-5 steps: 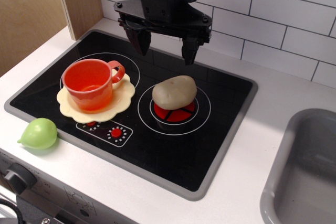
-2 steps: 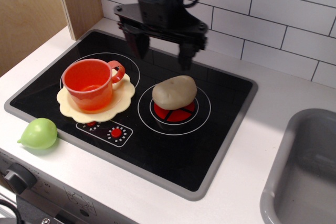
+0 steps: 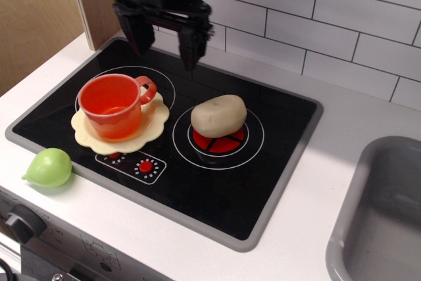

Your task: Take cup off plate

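Note:
The orange-red cup [image 3: 112, 104] stands upright on the cream-yellow scalloped plate [image 3: 150, 125], on the left burner of the black toy cooktop. Its loop handle points right. My gripper [image 3: 164, 51] hangs above the back of the cooktop, up and to the right of the cup. Its two dark fingers are spread apart and empty, and it does not touch the cup.
A beige potato-like toy [image 3: 218, 116] lies on the right burner. A green pear-like toy [image 3: 49, 167] sits on the white counter at front left. A grey sink [image 3: 381, 215] is at the right. A wooden panel [image 3: 39, 18] and a tiled wall bound the back.
My gripper has moved left along the back of the cooktop, from above the potato toward the cup, still open. Cup and plate have not moved.

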Controlling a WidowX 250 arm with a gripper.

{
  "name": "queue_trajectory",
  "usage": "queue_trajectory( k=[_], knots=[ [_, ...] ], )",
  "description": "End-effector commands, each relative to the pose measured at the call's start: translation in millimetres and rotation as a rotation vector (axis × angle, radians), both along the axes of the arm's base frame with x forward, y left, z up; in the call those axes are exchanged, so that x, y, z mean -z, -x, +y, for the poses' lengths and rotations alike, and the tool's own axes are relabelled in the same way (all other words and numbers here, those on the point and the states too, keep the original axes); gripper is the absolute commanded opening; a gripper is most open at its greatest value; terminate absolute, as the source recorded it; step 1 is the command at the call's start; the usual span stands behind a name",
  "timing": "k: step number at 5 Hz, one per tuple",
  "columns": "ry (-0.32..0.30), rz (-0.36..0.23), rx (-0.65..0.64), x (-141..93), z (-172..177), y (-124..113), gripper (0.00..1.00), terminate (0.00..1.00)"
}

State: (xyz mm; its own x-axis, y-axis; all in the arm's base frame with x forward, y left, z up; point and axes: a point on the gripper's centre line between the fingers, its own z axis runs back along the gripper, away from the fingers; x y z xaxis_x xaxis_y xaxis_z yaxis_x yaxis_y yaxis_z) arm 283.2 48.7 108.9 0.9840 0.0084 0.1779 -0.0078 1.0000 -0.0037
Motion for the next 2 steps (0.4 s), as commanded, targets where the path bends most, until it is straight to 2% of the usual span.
queue_trajectory(
  k=[1,2],
  knots=[
    [-0.032,0.095,0.169,1.6,10.8,-7.2,1.00,0.00],
    [-0.036,0.063,0.255,10.9,11.9,-4.7,1.00,0.00]
  ],
)
